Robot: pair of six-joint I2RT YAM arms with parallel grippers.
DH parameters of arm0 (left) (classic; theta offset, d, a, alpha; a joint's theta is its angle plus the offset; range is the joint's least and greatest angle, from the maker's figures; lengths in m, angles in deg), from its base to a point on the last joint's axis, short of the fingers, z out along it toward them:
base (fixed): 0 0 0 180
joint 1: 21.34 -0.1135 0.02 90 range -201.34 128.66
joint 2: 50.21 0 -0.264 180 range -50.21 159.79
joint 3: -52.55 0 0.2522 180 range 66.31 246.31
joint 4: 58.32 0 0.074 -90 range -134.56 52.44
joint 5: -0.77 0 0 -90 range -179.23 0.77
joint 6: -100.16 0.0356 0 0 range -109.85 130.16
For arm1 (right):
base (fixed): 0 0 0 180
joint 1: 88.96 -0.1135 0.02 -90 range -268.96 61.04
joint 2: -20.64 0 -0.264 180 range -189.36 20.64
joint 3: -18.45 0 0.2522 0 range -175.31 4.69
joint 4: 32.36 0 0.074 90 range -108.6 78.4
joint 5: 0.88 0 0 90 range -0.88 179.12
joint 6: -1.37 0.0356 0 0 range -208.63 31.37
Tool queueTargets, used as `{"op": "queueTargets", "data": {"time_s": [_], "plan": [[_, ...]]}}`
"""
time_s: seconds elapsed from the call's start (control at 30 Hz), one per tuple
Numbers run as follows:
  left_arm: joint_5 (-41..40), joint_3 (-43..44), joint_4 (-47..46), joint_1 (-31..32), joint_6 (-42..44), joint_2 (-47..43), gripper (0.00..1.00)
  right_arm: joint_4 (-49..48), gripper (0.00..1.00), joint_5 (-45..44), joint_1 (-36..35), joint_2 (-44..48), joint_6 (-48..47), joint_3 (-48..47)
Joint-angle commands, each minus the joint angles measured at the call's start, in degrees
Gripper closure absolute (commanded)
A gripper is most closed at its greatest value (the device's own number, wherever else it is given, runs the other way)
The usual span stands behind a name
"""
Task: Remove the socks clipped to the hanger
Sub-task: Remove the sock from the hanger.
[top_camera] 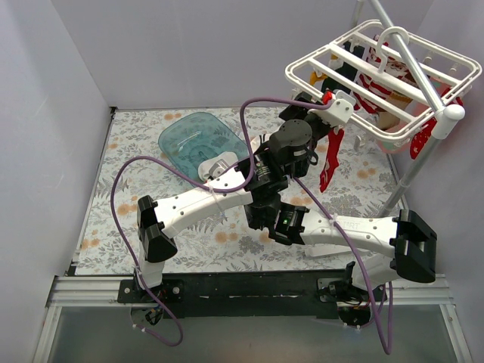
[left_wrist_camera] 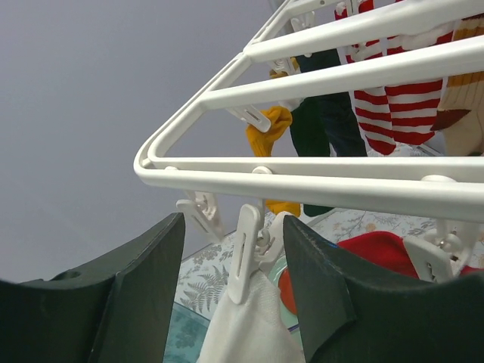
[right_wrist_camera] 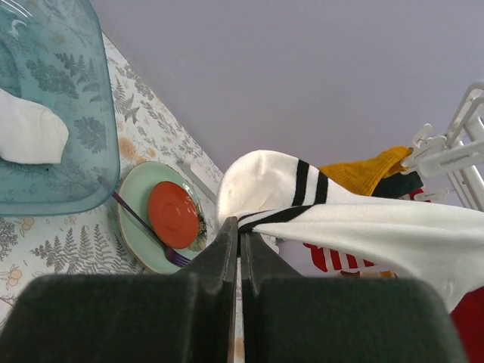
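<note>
1. The hanger (top_camera: 382,72) is up at far right, above the tabletop (top_camera: 151,136) – socks (left_wrist_camera: 389,106) are clipped under its bars
2. Right fingers (right_wrist_camera: 227,257) are pressed together, pinching the white sock (right_wrist_camera: 363,227) by its black stripes
3. Left fingers (left_wrist_camera: 151,287) are spread either side of a clip (left_wrist_camera: 246,249) holding white fabric
4. The sock is light, limp and stretchy – best gripped close to the clip, since a pull from the far end likely just stretches it

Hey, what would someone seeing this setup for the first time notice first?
The white hanger, raised at the far right and hung with bright socks, stands out first. Near it the right gripper is shut on a white black-banded sock, while the left gripper sits open around a clip.
</note>
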Motion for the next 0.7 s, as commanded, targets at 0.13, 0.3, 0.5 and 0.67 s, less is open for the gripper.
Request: {"op": "queueTargets", "data": {"time_s": [0.13, 0.3, 0.5, 0.67], "plan": [[0.65, -0.77, 0.44, 0.37, -0.34, 0.65, 0.44, -2.52, 0.99, 2.73, -1.32, 3.05, 1.35, -1.02], [0.74, -0.6, -0.61, 0.37, 0.27, 1.01, 0.44, -2.43, 0.99, 2.74, -1.32, 3.4, 1.44, -0.94], [0.73, -0.95, -2.98, 0.2, 1.59, 1.36, 0.54, -2.52, 0.99, 2.74, -1.58, 3.84, 1.44, -0.67], [1.61, -0.51, -3.43, 0.2, 1.5, 1.53, 0.77, -2.52, 0.99, 3.0, -1.49, 4.02, 1.53, -0.5]]}}
